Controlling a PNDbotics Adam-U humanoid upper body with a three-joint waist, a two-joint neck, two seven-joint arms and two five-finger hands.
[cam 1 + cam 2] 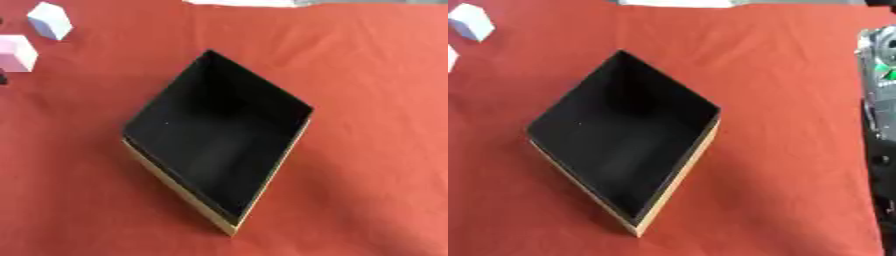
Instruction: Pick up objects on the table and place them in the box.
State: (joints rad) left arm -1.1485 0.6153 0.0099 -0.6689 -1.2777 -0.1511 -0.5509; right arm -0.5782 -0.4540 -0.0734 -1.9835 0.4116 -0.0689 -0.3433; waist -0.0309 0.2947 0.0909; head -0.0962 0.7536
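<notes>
Pink block (16, 53): seen at the far left edge on the red cloth (367, 100), cut off by the frame, well apart from the box.
White block (50, 20): set in the upper left corner, just behind the pink block and tilted so one corner faces the viewer; no contact with the pink block can be made out.
Dark spot (3, 78): glimpsed at the left edge just below the pink block; what it is cannot be told.
Box (179, 187): placed near the middle of the cloth, turned cornerwise so it reads as a diamond; tan outer walls, black inside, nothing seen lying in it.
Pale strip (245, 2): seen along the top edge, beyond the cloth.
Right arm (878, 100): shown only in the right eye view, as silver and black parts along the right edge.
Hands: neither is shown, so the state of the fingers cannot be told.
</notes>
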